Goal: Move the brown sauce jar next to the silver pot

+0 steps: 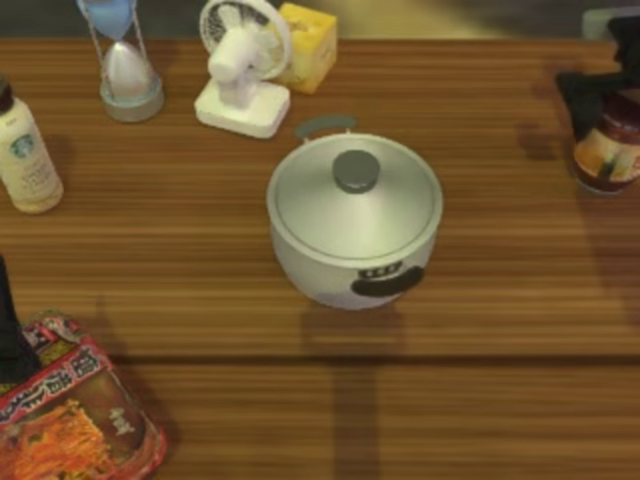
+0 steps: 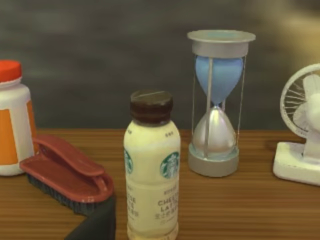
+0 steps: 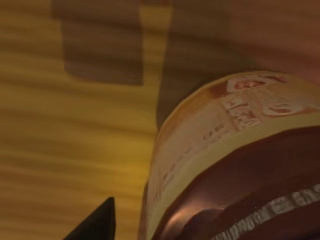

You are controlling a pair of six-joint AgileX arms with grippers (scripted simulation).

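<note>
1. One silver pot (image 1: 354, 222) stands mid-desk.
2. One brown sauce jar (image 1: 606, 145), well right of the pot.
3. One cream bottle (image 1: 26, 152), well left of the pot.
4. One hourglass (image 1: 125, 60), behind and left of the pot.
5. One white desk fan (image 1: 242, 65), just behind the pot.
6. One yellow box (image 1: 308, 42), behind the pot.
7. One noodle packet (image 1: 75, 420), in front and left of the pot.
8. One red brush (image 2: 67, 175), seen only in the left wrist view.
9. One white, orange-capped container (image 2: 14, 127), likewise.

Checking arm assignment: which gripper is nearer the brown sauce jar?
Right. The right gripper is at the brown sauce jar at the table's right edge; the left arm sits at the far left edge, beyond the silver pot.
</note>
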